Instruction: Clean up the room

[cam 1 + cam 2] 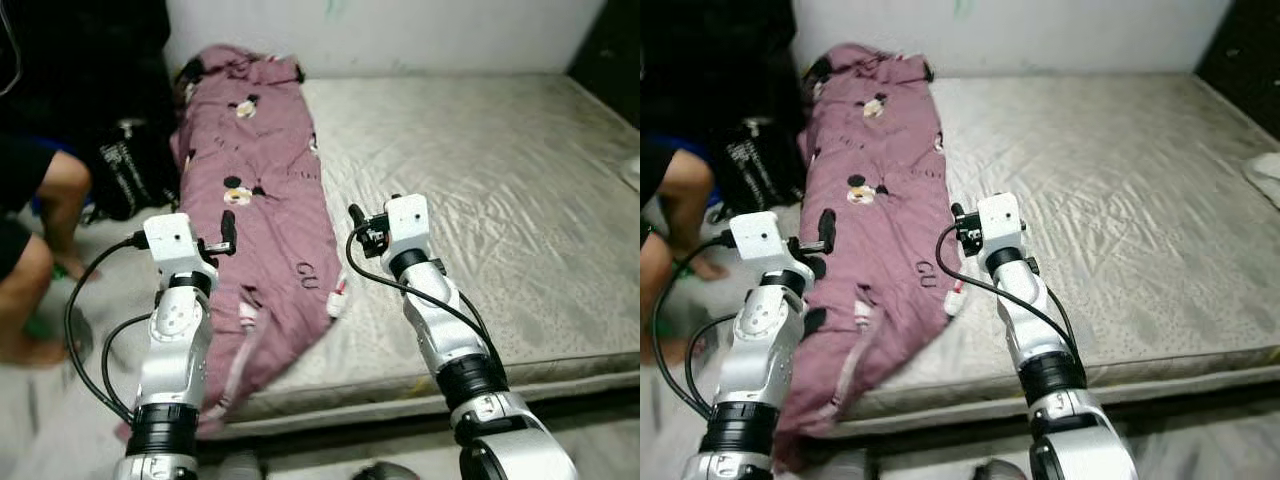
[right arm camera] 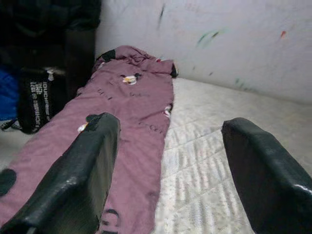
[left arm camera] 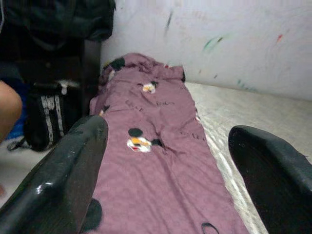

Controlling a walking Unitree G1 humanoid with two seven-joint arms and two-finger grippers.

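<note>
A long mauve blanket (image 1: 255,180) printed with cartoon mice lies folded along the left side of a bare grey mattress (image 1: 480,180). Its near end hangs over the mattress's front corner. My left gripper (image 1: 224,238) hovers over the blanket's left edge, open, with nothing between its fingers (image 3: 63,170). My right gripper (image 1: 360,226) is held just past the blanket's right edge, above the mattress. It is open too, and its black fingers (image 2: 87,165) frame the blanket and the mattress beyond.
A person's bare legs (image 1: 40,230) are on the floor at the left, beside a black bag (image 1: 135,170) with white lettering. A white wall (image 1: 400,30) backs the mattress. A white item (image 1: 632,170) lies at the mattress's right edge.
</note>
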